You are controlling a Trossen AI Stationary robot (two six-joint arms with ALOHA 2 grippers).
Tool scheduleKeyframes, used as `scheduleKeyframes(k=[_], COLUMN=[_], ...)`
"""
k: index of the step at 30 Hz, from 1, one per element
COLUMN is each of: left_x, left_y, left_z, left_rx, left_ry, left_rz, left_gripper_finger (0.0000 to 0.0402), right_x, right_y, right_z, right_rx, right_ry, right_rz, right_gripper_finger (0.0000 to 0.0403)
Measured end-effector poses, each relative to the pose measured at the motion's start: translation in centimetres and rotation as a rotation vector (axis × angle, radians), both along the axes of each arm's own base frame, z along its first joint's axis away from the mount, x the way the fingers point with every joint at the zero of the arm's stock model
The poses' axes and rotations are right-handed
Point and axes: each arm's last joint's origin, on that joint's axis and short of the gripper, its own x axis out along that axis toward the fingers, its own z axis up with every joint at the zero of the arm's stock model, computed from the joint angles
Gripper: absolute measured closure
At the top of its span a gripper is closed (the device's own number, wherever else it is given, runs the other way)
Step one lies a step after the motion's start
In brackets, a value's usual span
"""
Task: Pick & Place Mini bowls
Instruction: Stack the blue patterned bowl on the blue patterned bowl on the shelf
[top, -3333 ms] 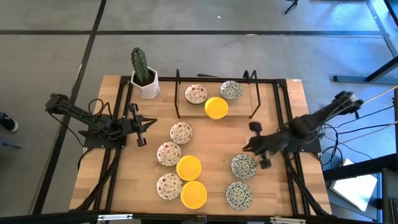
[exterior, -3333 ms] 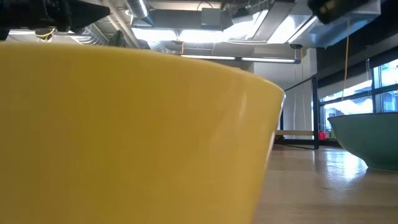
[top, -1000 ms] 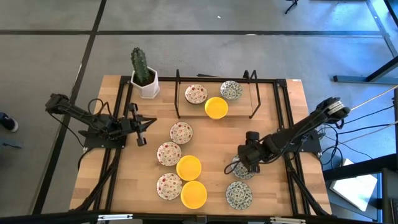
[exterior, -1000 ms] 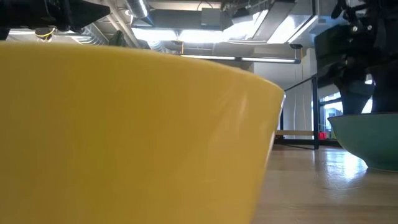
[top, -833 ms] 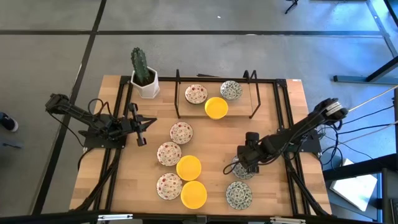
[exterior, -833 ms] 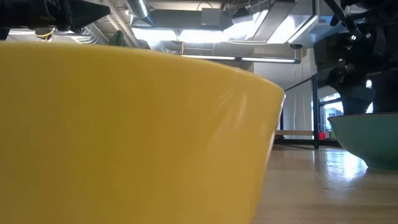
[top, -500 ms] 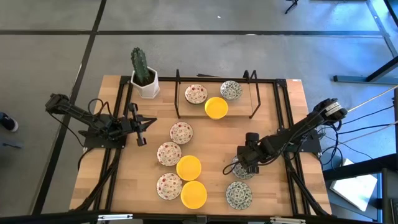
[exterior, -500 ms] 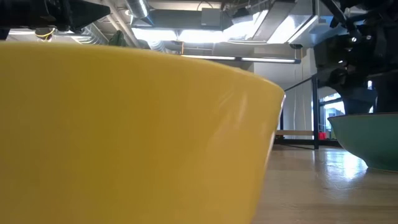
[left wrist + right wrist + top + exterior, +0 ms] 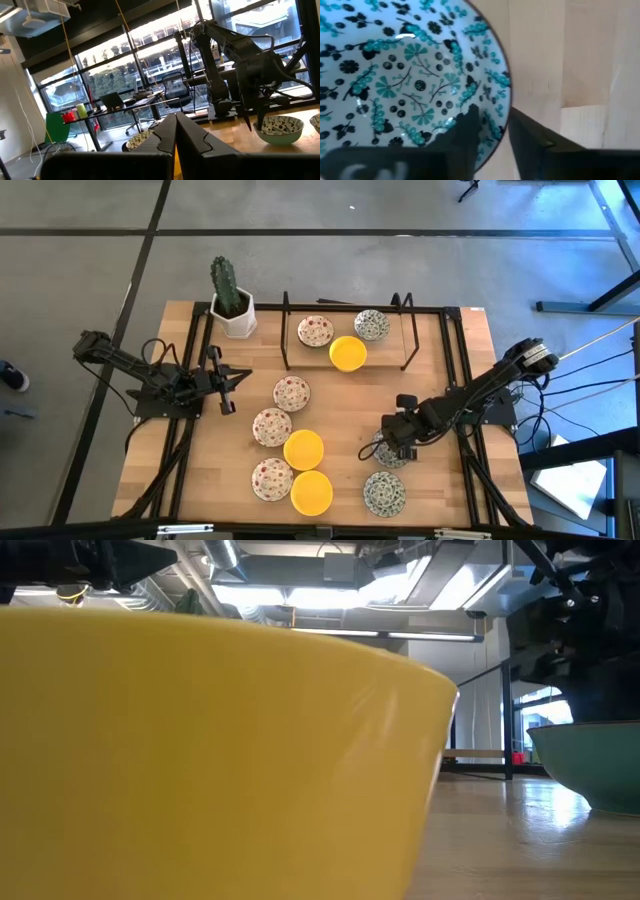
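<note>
Left gripper [image 9: 228, 383] idle at bench [image 9: 340, 395] left edge, jaws closed. Right gripper [image 9: 392, 442] down on green-patterned bowl [image 9: 391, 455], right side of bench; jaws astride rim [image 9: 506, 90], one finger inside, one outside.

A small round white bowl with a grey-green floral pattern [image 9: 391, 450] sits upright under the right claw [image 9: 390, 442], whose fingers [image 9: 465, 131] straddle its rim; its twin [image 9: 384, 493] lies just beside it.
</note>
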Motion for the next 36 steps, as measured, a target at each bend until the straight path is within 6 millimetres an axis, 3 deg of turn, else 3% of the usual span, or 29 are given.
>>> scheduleKeyframes(k=[5,14,18,23,29,36], left_x=[0.0,0.0,0.0,0.0,0.0,0.0], left_y=[0.0,0.0,0.0,0.0,0.0,0.0], left_z=[0.0,0.0,0.0,0.0,0.0,0.0], left_rx=[0.0,0.0,0.0,0.0,0.0,0.0], left_ry=[0.0,0.0,0.0,0.0,0.0,0.0], left_rz=[0.0,0.0,0.0,0.0,0.0,0.0], left_gripper_finger=[0.0391,0.0397,0.0395,0.0394,0.0397,0.0394], right_x=[0.3,0.5,0.5,0.2,-2.7,-8.0], right_y=[-0.6,-2.2,-2.5,-2.7,-3.9,-6.1], right_z=[0.2,1.3,3.8,8.6,13.8,15.9], right_rx=[0.055,0.056,0.007,0.013,0.014,0.076], right_ry=[0.027,0.003,-0.094,-0.304,-0.553,-0.867], right_rz=[-0.005,0.045,0.079,0.115,0.156,0.115], right_gripper_finger=[0.0379,0.0385,0.0393,0.0393,0.0393,0.0393])
